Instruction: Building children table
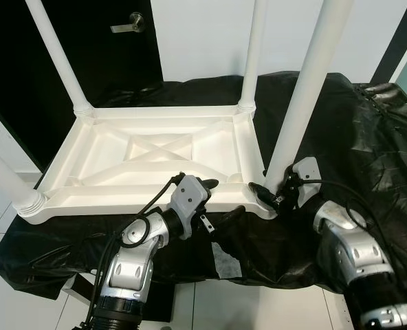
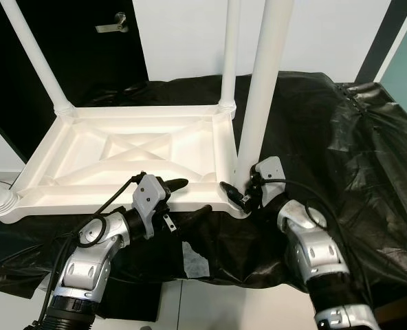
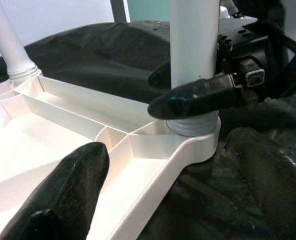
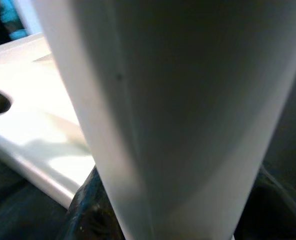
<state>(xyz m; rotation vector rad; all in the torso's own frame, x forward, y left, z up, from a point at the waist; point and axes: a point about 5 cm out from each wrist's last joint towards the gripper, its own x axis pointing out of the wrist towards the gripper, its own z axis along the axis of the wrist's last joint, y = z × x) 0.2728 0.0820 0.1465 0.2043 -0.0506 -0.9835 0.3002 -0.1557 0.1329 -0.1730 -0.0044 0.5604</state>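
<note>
Right claw (image 1: 267, 194) clenched on table leg (image 1: 301, 103) base, left claw (image 1: 210, 184) released, leg tops cropped

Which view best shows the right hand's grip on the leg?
Left wrist view: the right hand clamps the leg just above its socket. Eye views show it smaller; right wrist view blurs into the leg.

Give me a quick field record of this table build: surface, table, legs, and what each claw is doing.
surface: black sheet draped over a raised platform
table: white plastic tabletop, upside down on the sheet, ribbed underside facing up
legs: four white legs stand upright, one at each corner
near right leg: seated in its corner socket
right claw: closed around the base of that leg
left claw: open, at the tabletop's near edge, one finger over the rim
background: dark door with a lever handle
</note>
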